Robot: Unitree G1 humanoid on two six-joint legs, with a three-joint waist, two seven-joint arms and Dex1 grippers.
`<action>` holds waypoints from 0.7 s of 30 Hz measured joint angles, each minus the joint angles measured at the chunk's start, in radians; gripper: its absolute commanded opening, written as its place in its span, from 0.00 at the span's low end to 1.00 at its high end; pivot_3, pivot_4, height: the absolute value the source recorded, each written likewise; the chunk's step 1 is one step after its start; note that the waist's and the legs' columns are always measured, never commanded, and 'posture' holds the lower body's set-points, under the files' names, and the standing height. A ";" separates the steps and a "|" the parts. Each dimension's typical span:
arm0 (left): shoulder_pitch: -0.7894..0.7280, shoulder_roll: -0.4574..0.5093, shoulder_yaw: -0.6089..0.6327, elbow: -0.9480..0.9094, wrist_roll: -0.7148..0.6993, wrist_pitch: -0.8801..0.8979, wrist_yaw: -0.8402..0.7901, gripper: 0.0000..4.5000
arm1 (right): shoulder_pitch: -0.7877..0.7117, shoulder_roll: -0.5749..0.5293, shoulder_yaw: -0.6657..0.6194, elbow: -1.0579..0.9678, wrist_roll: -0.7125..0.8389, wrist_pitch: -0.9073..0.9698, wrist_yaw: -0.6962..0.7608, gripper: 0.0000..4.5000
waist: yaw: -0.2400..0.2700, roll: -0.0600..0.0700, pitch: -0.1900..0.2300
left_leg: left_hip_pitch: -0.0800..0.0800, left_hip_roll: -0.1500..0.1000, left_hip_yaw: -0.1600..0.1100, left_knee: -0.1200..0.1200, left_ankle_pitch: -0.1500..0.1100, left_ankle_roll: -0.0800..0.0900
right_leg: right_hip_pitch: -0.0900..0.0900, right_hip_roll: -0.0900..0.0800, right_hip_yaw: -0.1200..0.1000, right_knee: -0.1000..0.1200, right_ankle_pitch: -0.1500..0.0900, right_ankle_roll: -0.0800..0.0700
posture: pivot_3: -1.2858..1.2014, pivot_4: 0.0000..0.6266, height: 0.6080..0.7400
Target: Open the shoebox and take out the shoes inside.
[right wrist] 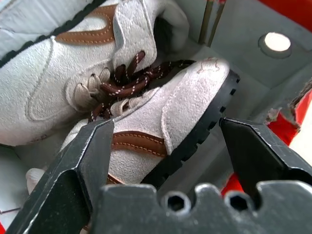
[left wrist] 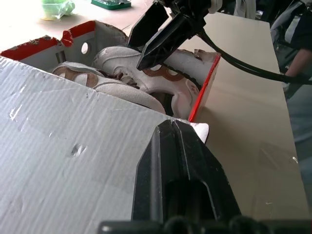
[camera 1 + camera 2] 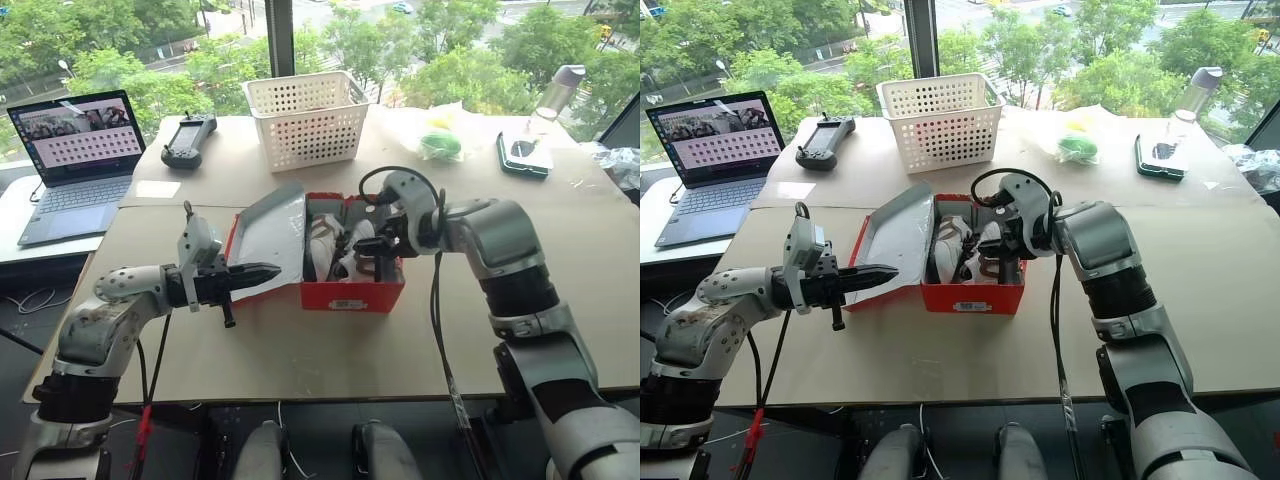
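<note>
Red shoebox [image 3: 352,293] open, shoes [image 1: 161,117] inside

Bright daylight pours through the windows [image 3: 150,40] behind the surface [image 3: 300,350]; shadows are soft, wrist close-ups slightly blurred.

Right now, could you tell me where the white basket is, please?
In the left eye view the basket stands at the table's far edge by the window, behind the open shoebox, with a black controller to its left.

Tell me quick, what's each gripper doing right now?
Left gripper: closed, holding nothing, tips against the shoebox lid.
Right gripper: open, straddling one of the shoes, not gripping yet.
</note>
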 measured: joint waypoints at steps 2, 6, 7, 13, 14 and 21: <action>0.000 0.000 0.000 0.000 0.000 0.000 0.001 0.00 | 0.004 0.003 0.001 0.000 0.006 -0.001 -0.002 0.92 | 0.000 0.000 0.000 | 0.000 0.000 0.000 0.000 0.000 0.000 | 0.000 0.000 0.000 0.000 0.000 0.000 | 0.52 0.24 0.95; 0.000 0.000 0.000 0.000 0.000 0.000 0.007 0.00 | 0.024 0.015 0.012 0.010 0.016 -0.011 -0.009 0.86 | 0.000 0.000 0.000 | 0.000 0.000 0.000 0.000 0.000 0.000 | 0.000 0.000 0.000 0.000 0.000 0.000 | 0.52 0.24 0.95; 0.000 0.000 0.000 0.000 0.000 0.001 0.009 0.00 | 0.030 0.016 0.012 0.013 0.018 -0.017 -0.011 0.80 | 0.001 0.000 0.000 | 0.000 0.000 0.000 0.000 0.000 0.000 | 0.000 0.000 0.000 0.000 0.000 0.000 | 0.52 0.24 0.95; 0.000 0.000 0.000 -0.001 0.000 0.001 0.014 0.00 | 0.034 0.016 0.018 0.025 0.022 -0.041 -0.025 0.39 | 0.001 -0.002 -0.001 | 0.001 0.000 0.000 0.000 0.000 0.000 | 0.001 0.000 0.000 0.000 -0.001 0.001 | 0.52 0.24 0.95; 0.000 0.000 0.000 -0.001 0.000 0.001 0.014 0.00 | 0.034 0.016 0.018 0.027 0.022 -0.043 -0.027 0.33 | 0.002 -0.002 -0.001 | 0.001 0.000 0.000 0.000 0.000 0.000 | 0.001 0.000 0.000 0.000 -0.001 0.001 | 0.52 0.24 0.95; 0.000 0.000 0.000 -0.001 0.000 0.003 0.017 0.00 | 0.033 0.013 0.022 0.031 0.026 -0.043 -0.026 0.25 | 0.002 -0.002 -0.001 | 0.001 0.000 0.000 0.000 0.000 0.000 | 0.001 0.000 0.000 0.000 -0.001 0.001 | 0.52 0.24 0.95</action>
